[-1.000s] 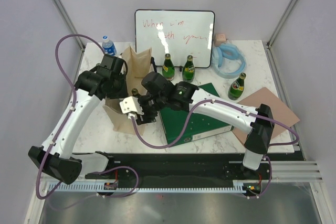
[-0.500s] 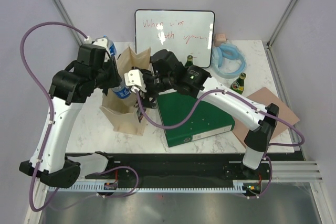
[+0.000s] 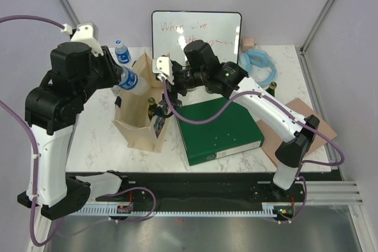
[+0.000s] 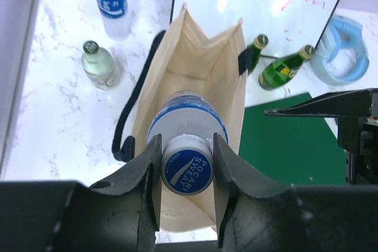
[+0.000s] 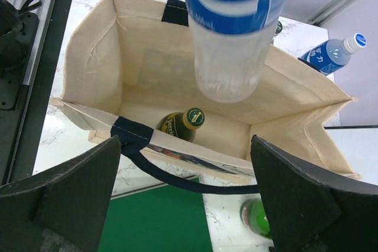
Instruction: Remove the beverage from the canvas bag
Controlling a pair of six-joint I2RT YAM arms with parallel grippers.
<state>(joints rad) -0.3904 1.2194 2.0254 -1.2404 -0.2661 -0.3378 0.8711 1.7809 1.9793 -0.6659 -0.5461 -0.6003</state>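
While hanging over the open mouth of the canvas bag (image 3: 139, 131), clamping the beverage bottle (image 3: 131, 81) in the left gripper (image 4: 186, 146), with both fingers (image 4: 144, 169) pressing on the neck just under the blue cap. Pointing the clear base of the bottle down toward the inside of the bag and, as far as the right wrist view is telling, touching none of the bag walls. Hovering the right gripper (image 5: 184, 143) beside the bag's right rim, with the jaws spread wide apart and gripping nothing. Showing the bag standing upright on the marble table (image 4: 53, 104), its dark strap handles falling over the rim. Also showing a green glass bottle (image 5: 180, 123) with a gold cap deep inside the bag. Standing to the left of the bag, a second blue-labelled water bottle (image 4: 111, 1) and a small pale bottle (image 4: 99, 66). Lying just to the right of the bag, a green binder (image 3: 218, 131), and leaning at the far edge, a whiteboard (image 3: 196, 30).
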